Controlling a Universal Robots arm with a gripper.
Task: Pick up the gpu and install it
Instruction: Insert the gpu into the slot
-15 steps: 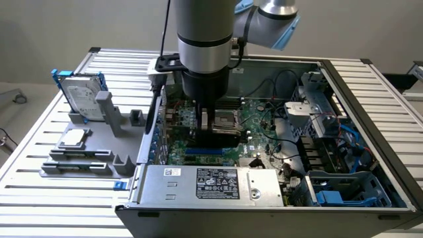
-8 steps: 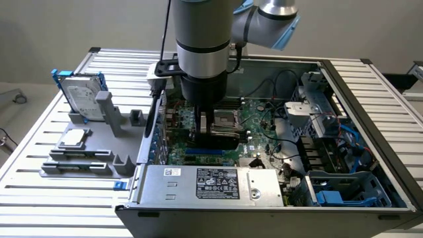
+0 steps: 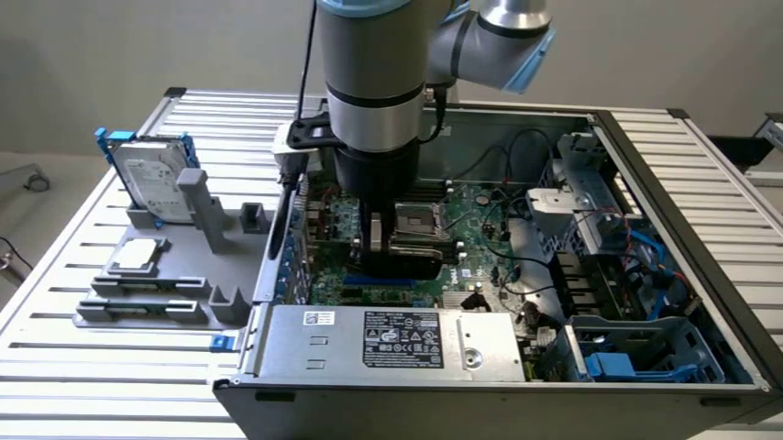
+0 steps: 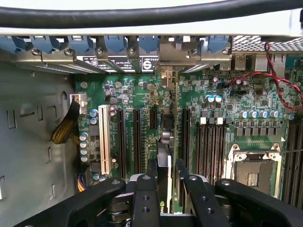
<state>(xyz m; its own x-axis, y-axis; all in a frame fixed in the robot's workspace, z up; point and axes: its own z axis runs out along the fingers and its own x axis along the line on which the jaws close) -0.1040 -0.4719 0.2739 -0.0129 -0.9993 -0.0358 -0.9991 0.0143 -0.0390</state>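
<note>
In the exterior view, the arm reaches straight down into an open computer case (image 3: 636, 183) that lies on its side on a slatted table (image 3: 73, 367). The gripper (image 3: 389, 243) is low over the green motherboard (image 3: 471, 215), near the middle of the case. The gpu (image 3: 404, 264) shows as a dark block under it, just above a blue slot. Toward the exterior view's left, a grey tray (image 3: 159, 312) sits outside the case. It holds a hard drive (image 3: 153, 174) standing in a blue frame and a small silver chip (image 3: 137, 255) lying flat. A silver power supply (image 3: 391, 339) fills the near corner of the case.

In the wrist view, the two black fingers (image 4: 152, 168) pinch the gpu between them. The gpu is seen edge-on (a thin dark strip with a green logo near the grip). It stands upright over the motherboard between long black slots, and its far end reaches toward the metal brackets at the case wall. I cannot tell whether its lower edge is seated in a slot.
</note>
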